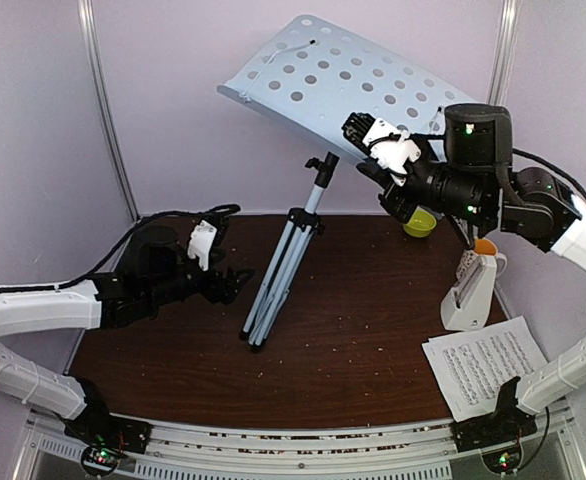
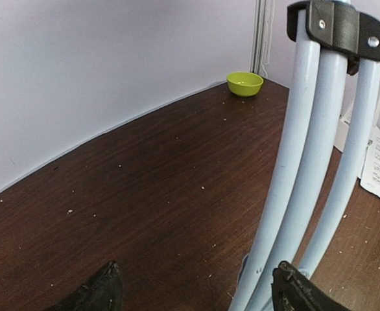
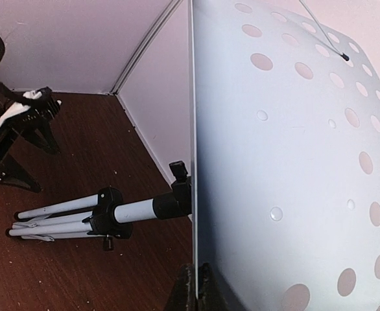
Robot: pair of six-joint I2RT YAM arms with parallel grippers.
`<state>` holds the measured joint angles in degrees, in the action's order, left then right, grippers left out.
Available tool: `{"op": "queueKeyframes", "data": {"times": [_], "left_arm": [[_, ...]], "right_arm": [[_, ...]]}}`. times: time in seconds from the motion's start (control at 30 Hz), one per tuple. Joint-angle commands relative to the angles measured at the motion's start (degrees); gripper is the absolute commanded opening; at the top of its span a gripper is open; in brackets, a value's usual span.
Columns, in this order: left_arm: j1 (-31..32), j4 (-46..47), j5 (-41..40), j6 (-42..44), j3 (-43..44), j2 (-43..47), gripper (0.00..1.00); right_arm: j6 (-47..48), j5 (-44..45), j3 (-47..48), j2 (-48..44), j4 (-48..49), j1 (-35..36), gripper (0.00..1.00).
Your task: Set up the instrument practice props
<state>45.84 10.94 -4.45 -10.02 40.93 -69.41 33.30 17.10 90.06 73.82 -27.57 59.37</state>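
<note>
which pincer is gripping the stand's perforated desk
The right pincer, raised and closed on the desk at its edge. The left pincer sits low, open, at the tripod legs.

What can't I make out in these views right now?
Feet of the stand: left wrist view, cut off by the bottom edge.
The mug: top view, mostly behind the metronome.
The sheets: top view, corner under the right arm; page count unclear.
The right fingers: right wrist view, cut off below.
</note>
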Motion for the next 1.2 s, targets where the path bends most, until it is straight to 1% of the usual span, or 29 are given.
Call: {"op": "queueKeyframes", "data": {"times": [0.0, 0.1, 0.17, 0.27, 0.57, 0.73, 0.9, 1.07, 1.17], "left_arm": [[3.27, 7.4, -6.25, 4.68, 4.89, -3.59, 0.79], [4.79, 8.52, -7.74, 6.05, 6.25, -5.19, 0.74], [5.4, 9.04, -8.33, 6.02, 6.87, -6.14, 0.7], [6.14, 9.77, -8.47, 5.46, 7.22, -7.57, 0.67], [8.82, 18.7, -8.47, 3.34, 1.91, -6.62, 0.64], [10.59, 21.05, -9.23, 3.13, 0.29, -6.52, 0.63], [10.76, 20.33, -10.53, 2.62, 1.1, -8.21, 0.63], [10.69, 15.84, -16.95, 2.02, 4.35, -10.38, 0.58], [10.76, 14.71, -18.21, 2.74, 5.73, -11.34, 0.57]], "right_arm": [[6.43, 5.72, 7.1, -3.67, 19.27, 3.04, 0.0], [8.29, 7.14, 7.62, -3.26, 19.56, 4.68, 0.0], [8.89, 7.56, 7.75, -3.16, 20.12, 5.56, 0.0], [9.43, 8.13, 7.76, -2.92, 21.11, 6.46, 0.0], [12.66, 11.38, 7.37, -1.8, 22.98, 8.14, 0.0], [12.73, 12.12, 7.0, -1.57, 23.61, 8.91, 0.0], [12.74, 12.38, 6.88, -1.98, 24.14, 9.71, 0.0], [14.85, 12.5, 6.92, -2.28, 24.57, 10.4, 0.0], [14.9, 12.36, 7.1, -2.22, 24.58, 10.71, 0.0]]}}
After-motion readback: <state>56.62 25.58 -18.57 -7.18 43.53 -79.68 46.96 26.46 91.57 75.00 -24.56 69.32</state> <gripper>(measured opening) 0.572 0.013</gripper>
